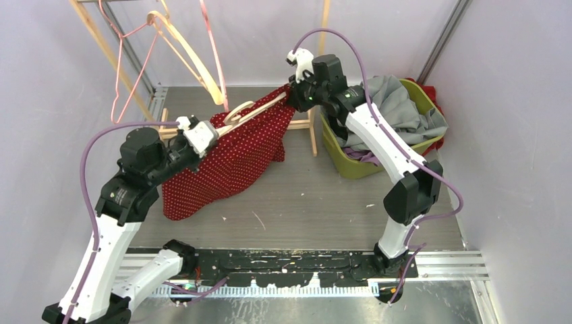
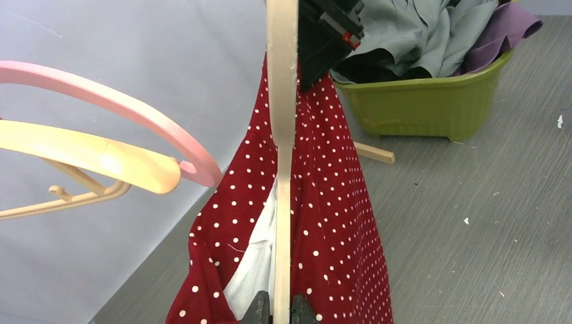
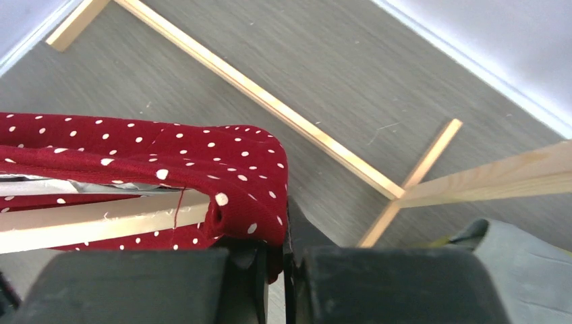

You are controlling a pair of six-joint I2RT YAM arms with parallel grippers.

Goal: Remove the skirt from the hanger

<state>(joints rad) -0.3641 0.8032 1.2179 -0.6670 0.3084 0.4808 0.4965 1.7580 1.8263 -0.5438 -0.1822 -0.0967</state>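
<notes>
A red skirt (image 1: 236,158) with white dots hangs from a pale wooden hanger (image 1: 253,111) held up between my two arms. My left gripper (image 1: 214,133) is shut on the hanger's higher end. In the left wrist view its jaws (image 2: 282,316) pinch the wooden bar (image 2: 282,135), with skirt (image 2: 337,223) draped on both sides and white lining showing. My right gripper (image 1: 291,94) is shut on the skirt's upper waistband corner. In the right wrist view red cloth (image 3: 222,155) runs down between the fingers of the right gripper (image 3: 276,263), beside the hanger bar (image 3: 88,219).
A green basket (image 1: 357,165) of grey and purple clothes stands at the right, also in the left wrist view (image 2: 432,101). Pink and wooden hangers (image 1: 189,54) hang from a wooden rack at the back left. The rack's foot (image 1: 311,131) and base bars (image 3: 270,101) lie on the floor.
</notes>
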